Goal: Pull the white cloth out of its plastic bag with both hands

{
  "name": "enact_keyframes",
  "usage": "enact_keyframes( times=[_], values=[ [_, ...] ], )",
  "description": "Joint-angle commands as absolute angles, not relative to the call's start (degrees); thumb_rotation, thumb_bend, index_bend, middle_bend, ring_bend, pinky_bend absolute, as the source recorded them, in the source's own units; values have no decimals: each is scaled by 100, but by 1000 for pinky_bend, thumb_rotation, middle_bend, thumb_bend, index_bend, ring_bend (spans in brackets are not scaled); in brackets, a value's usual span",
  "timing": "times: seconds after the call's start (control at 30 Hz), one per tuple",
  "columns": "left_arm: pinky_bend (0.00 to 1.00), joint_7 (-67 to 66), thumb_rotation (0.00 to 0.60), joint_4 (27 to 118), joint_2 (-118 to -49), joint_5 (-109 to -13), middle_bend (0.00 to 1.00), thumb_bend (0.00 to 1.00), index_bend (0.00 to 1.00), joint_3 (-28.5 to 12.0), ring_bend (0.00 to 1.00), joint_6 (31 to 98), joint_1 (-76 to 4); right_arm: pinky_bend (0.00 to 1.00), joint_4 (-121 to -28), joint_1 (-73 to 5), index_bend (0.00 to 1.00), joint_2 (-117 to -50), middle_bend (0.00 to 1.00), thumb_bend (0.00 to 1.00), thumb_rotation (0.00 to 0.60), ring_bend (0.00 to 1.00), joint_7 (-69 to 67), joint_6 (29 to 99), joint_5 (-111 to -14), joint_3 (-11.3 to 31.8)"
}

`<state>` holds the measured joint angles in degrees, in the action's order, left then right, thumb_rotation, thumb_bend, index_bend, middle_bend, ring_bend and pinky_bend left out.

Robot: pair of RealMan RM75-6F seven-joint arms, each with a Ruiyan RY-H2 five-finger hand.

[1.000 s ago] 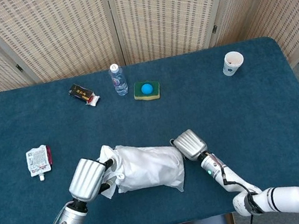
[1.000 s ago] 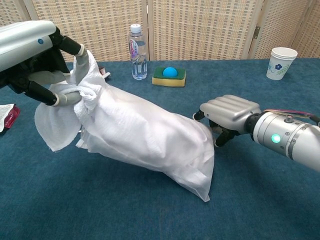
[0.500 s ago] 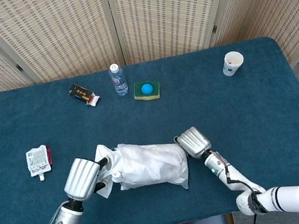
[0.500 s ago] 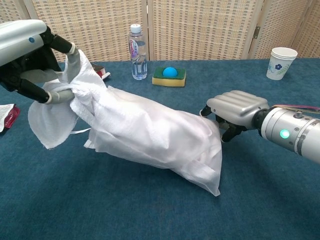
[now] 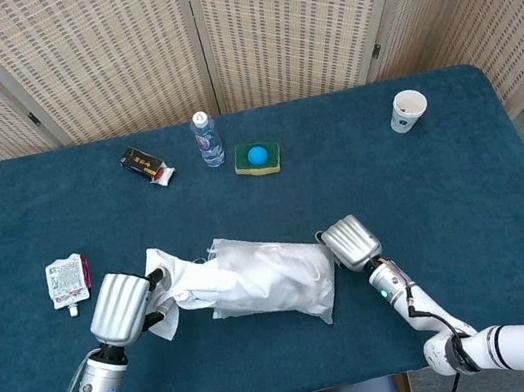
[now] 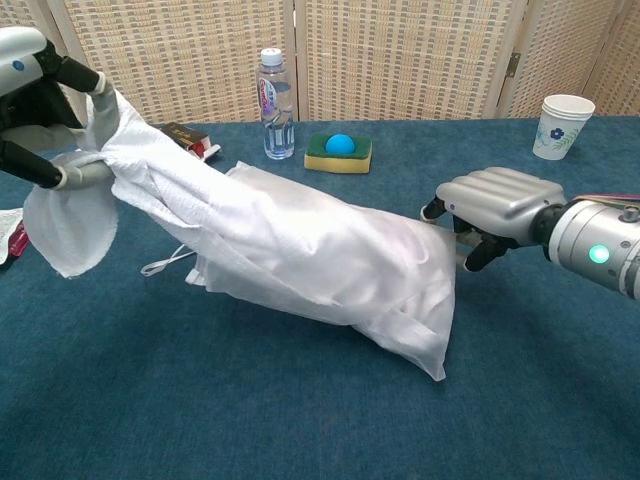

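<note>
Cloth partly drawn from the bag, mid-pull.
Left hand (image 6: 35, 110) gripped the white cloth (image 6: 150, 165) left of the plastic bag (image 6: 340, 265); right hand (image 6: 495, 205) pinched the bag's closed end. Next, probably, a wider separation.

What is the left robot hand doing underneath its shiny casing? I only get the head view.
Observer: From the chest view, the left robot hand has dark fingers pinching the white cloth; a loose flap hangs below.
Operator: Does the other one hold anything?
Observer: The right robot hand curls its fingertips onto the plastic bag at its closed end.
Operator: Anything loose near the opening?
Observer: A thin white cord lies on the table there.
</note>
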<state>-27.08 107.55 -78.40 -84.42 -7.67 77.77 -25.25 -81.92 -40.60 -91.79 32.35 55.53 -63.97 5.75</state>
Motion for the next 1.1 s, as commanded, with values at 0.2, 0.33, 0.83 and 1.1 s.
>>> enact_keyframes(
  times=[0.2,0.33,0.83,1.1],
  values=[
    [1000,-2508,600,10728,-7740,-8334,1000,582,767,-884,1000,7973,-2409,1000,-8357,-3905,546,-8865,1000,541,600,1000,3248,5691,-6326,527],
    [1000,-2422,600,10702,-7721,-8294,1000,583,767,-927,1000,8001,-2394,1000,-8397,-3846,546,-8723,1000,541,600,1000,3276,5713,-6264,498],
    [1000,-2466,600,10798,-7514,-8347,1000,583,767,-975,1000,8005,-2392,1000,-8623,-3518,546,-8091,1000,541,600,1000,3220,5999,-6136,441],
    [1000,-2525,600,10879,-7463,-8317,1000,582,768,-1014,1000,7990,-2412,1000,-8687,-3339,546,-7747,1000,541,600,1000,3143,6136,-6097,438]
  ],
)
